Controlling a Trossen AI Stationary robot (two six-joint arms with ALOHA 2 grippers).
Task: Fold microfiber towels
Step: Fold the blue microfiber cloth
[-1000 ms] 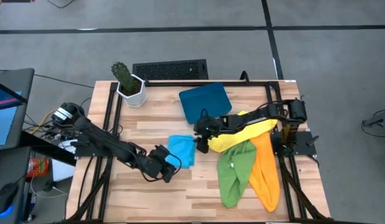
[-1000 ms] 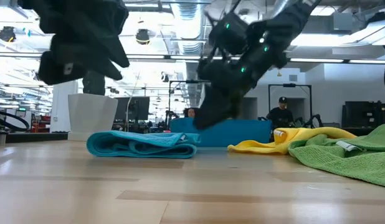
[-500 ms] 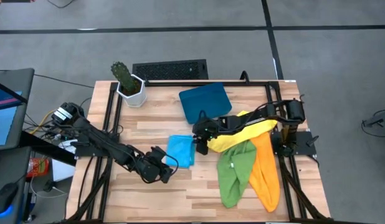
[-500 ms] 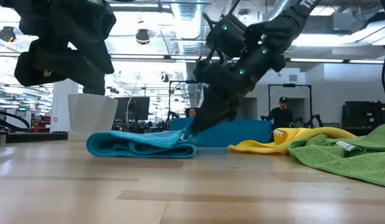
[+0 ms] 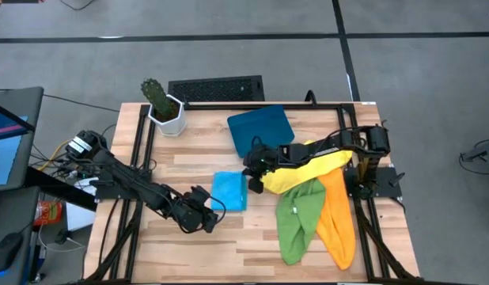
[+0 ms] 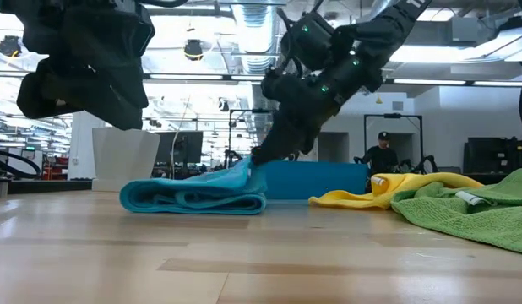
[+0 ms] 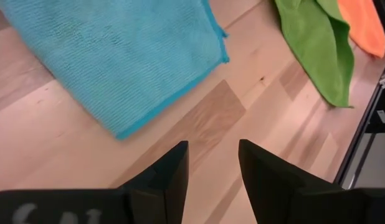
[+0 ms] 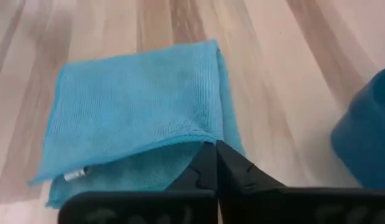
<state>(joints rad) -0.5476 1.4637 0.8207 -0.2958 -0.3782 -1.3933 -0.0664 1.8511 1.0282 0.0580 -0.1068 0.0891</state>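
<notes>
At table centre: light blue towel (image 5: 229,191) folded flat, its 3 o'clock edge pinched and lifted by right gripper (image 5: 249,176) — jaws closed on fabric. Left gripper (image 5: 214,214) at towel's 7 o'clock — jaws parted, holding nothing.

My pale wooden plank table (image 5: 189,162) bore a folded light blue microfiber towel (image 5: 229,191) under my right pincer (image 5: 248,179), a rigid dark-blue tray (image 5: 261,129) just beyond.
</notes>
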